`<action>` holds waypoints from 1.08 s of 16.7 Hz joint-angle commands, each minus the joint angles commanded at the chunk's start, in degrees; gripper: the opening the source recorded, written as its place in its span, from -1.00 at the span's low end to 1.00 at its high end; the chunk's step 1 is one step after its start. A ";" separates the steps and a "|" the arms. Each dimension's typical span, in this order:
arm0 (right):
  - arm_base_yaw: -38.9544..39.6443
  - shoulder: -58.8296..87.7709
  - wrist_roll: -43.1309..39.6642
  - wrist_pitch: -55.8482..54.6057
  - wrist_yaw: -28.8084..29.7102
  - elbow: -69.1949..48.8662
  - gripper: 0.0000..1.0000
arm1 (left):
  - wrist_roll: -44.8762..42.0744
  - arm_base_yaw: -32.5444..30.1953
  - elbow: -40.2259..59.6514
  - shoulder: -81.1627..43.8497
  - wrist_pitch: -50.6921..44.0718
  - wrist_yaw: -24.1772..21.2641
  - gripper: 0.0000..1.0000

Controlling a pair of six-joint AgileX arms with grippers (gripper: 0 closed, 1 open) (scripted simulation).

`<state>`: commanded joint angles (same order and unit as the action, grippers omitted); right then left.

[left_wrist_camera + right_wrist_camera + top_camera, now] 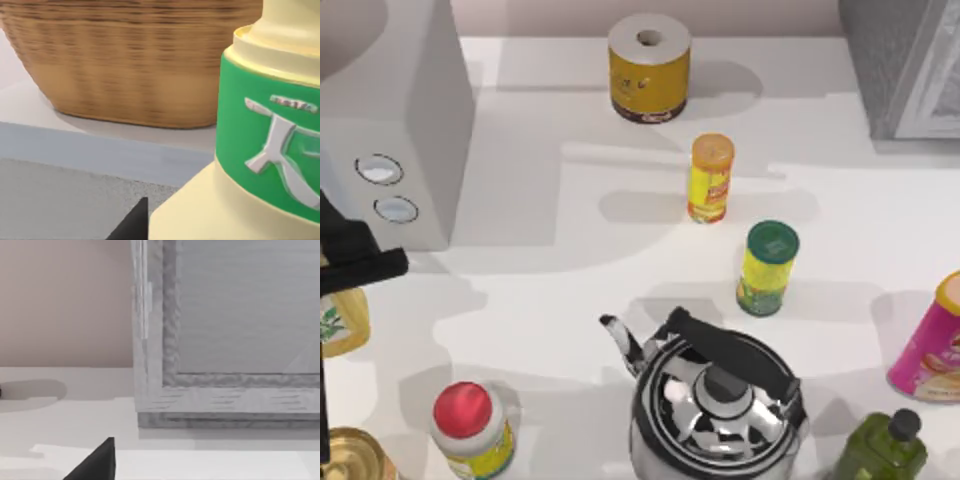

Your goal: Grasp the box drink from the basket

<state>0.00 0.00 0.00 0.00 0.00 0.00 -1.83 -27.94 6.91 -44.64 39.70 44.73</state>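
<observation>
Box drink [340,325], a small yellow carton with a paler face and green mark, is just in front of the white block with two round holes [410,150]. It is partly under the black left arm [360,262]. Left claw [133,225] is raised and holding a cream container with a green band [270,145], which may be the same carton, unclear. A woven brown basket [135,65] stands behind that. Cannot tell the left claw's opening; the container is seen held. Right claw [95,462] is parked far right of the block by a grey framed cabinet [225,390], opening also unclear.

Advice: square up on the carton's flat sides, grip mid-height, avoid the basket wall, and close gently because cartons crush.
</observation>
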 joint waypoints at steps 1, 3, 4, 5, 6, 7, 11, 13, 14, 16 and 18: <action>0.00 0.00 0.00 0.00 0.00 0.00 1.00 | 0.00 0.00 0.00 0.00 0.00 0.00 -1.00; 0.00 0.00 0.00 0.00 0.00 0.00 1.00 | 0.00 0.00 0.00 0.00 0.00 0.00 -1.00; 0.00 0.00 0.00 0.00 0.00 0.00 1.00 | -0.08 0.22 -0.30 0.14 -0.14 -0.10 -1.00; 0.00 0.00 0.00 0.00 0.00 0.00 1.00 | -0.07 0.25 -0.33 0.01 -0.03 -0.13 -1.00; 0.00 0.00 0.00 0.00 0.00 0.00 1.00 | -0.05 0.42 -0.43 -0.66 0.57 -0.30 -1.00; 0.00 0.00 0.00 0.00 0.00 0.00 1.00 | -0.02 0.73 -0.57 -1.92 1.77 -0.62 -1.00; 0.00 0.00 0.00 0.00 0.00 0.00 1.00 | 0.03 3.03 -1.01 -10.67 11.00 -2.97 -1.00; 0.00 0.00 0.00 0.00 0.00 0.00 1.00 | 0.04 4.60 -1.20 -16.48 17.20 -4.58 -1.00; 0.00 0.00 0.00 0.00 0.00 0.00 1.00 | 0.05 5.42 -1.31 -19.53 20.41 -5.43 -1.00; 0.00 0.00 0.00 0.00 0.00 0.00 1.00 | 0.07 7.08 -1.54 -25.54 26.70 -7.14 -1.00; 0.00 0.00 0.00 0.00 0.00 0.00 1.00 | 0.09 8.57 -1.79 -30.91 32.33 -8.75 -1.00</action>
<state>0.00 0.00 0.00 0.00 0.00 0.00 -1.74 -19.37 5.13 -75.55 72.03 35.98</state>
